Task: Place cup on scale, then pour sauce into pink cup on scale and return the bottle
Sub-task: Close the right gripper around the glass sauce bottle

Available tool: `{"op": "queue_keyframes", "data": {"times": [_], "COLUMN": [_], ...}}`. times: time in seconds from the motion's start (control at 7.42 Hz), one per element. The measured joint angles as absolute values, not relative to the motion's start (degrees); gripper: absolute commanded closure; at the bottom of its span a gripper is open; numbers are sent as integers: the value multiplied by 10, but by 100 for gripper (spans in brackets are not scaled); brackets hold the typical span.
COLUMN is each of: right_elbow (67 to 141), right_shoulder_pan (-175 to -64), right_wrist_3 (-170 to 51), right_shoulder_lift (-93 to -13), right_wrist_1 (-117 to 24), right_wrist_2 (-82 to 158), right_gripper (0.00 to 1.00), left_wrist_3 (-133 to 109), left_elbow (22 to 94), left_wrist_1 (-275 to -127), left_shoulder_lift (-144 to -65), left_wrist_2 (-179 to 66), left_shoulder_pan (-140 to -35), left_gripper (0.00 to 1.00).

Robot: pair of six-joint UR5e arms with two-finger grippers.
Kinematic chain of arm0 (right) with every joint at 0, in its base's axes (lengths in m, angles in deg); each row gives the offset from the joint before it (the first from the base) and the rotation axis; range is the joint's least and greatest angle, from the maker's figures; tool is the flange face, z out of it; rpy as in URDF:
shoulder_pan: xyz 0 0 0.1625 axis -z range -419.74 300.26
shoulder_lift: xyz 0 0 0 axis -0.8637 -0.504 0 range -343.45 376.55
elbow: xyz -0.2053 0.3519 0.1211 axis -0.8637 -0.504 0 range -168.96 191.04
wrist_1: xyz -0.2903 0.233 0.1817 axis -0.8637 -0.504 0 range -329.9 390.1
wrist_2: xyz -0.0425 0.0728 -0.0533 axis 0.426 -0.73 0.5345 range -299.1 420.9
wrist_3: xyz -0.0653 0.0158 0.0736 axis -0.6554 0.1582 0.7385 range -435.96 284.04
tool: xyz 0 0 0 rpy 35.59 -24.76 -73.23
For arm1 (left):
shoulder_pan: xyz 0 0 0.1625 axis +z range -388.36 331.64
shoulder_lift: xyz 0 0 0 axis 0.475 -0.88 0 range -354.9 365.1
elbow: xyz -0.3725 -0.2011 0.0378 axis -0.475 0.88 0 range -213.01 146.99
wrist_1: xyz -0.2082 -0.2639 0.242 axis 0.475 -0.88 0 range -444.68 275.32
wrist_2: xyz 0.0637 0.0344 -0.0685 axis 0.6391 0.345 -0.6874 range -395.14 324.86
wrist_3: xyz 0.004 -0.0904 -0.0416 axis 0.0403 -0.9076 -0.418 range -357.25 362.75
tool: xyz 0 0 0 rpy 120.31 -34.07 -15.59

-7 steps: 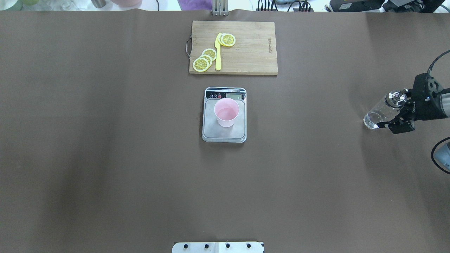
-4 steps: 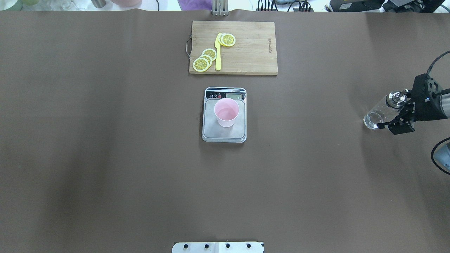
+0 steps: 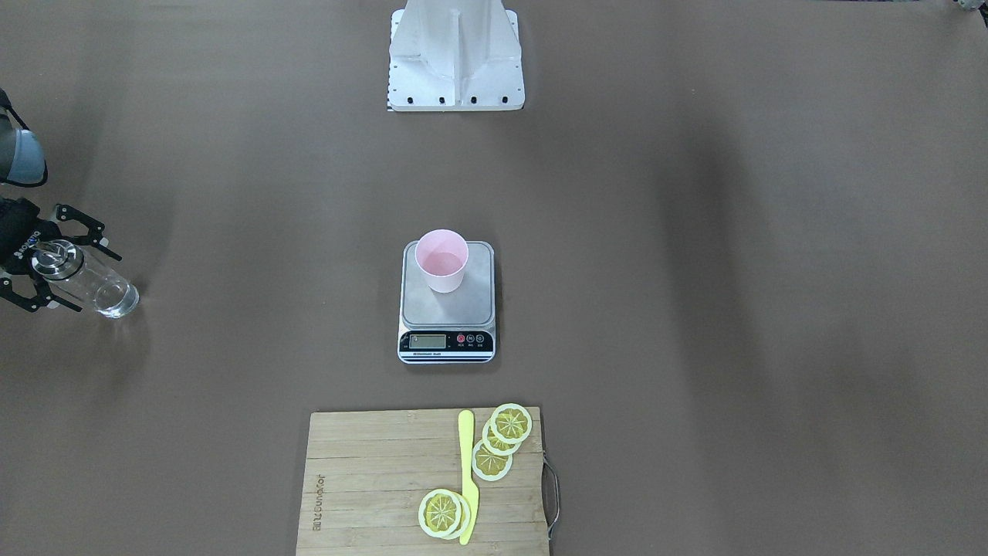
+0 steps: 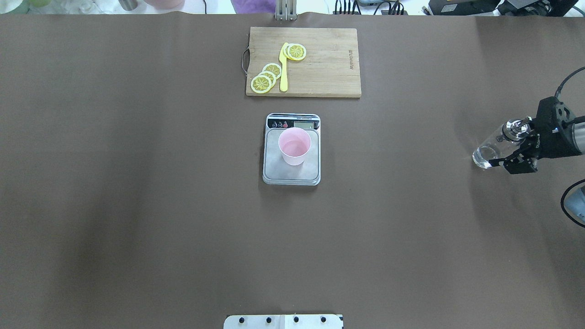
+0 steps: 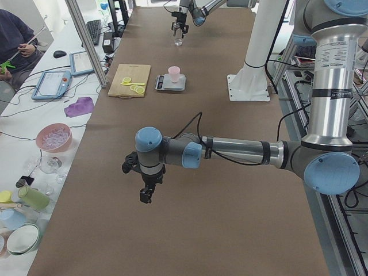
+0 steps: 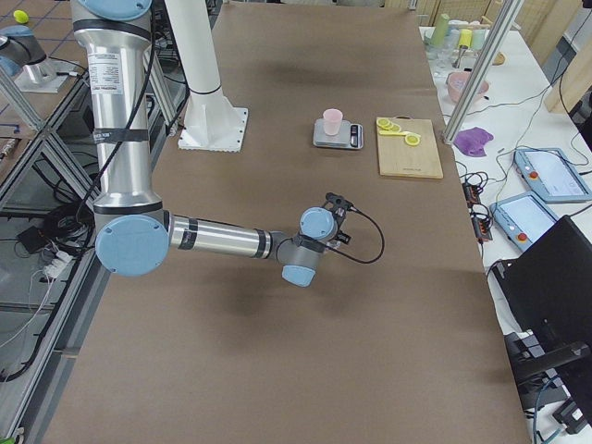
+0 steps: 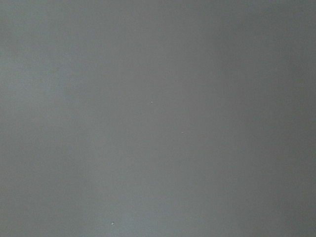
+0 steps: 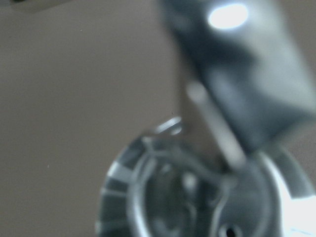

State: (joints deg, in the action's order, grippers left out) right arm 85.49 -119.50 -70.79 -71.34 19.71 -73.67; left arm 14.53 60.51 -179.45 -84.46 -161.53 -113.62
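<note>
R end effector (image 3: pixel 96 282) spread — straddling bottle (image 3: pixel 109 294).

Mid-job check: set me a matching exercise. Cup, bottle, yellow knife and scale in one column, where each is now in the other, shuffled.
1 cup
2 bottle
3 yellow knife
4 scale

A on the cutting board, among lemon slices
B standing inside the open right end effector
C on the steel platform
D on the table, between board and robot base

Pairs: 1-C, 2-B, 3-A, 4-D
</note>
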Motion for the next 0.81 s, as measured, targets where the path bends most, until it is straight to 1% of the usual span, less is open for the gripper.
{"op": "queue_keyframes", "data": {"times": [0.13, 0.27, 0.81], "right_elbow": [854, 854, 856], "right_shoulder_pan": [-1195, -1195, -1195], "right_wrist_3": [-708, -708, -707], "right_shoulder_lift": [-714, -714, -714], "right_wrist_1": [197, 197, 196], "right_wrist_2": [-737, -739, -759], "right_gripper": [91, 100, 100], "left_wrist_3": [145, 145, 146], "left_elbow": [605, 605, 605], "left_wrist_1": [-1795, -1795, -1795], "left_shoulder_lift": [-845, -845, -843], "left_wrist_2": [-1615, -1615, -1616], "left_shoulder_pan": [-1136, -1136, -1136], "left_gripper": [2, 2, 2]}}
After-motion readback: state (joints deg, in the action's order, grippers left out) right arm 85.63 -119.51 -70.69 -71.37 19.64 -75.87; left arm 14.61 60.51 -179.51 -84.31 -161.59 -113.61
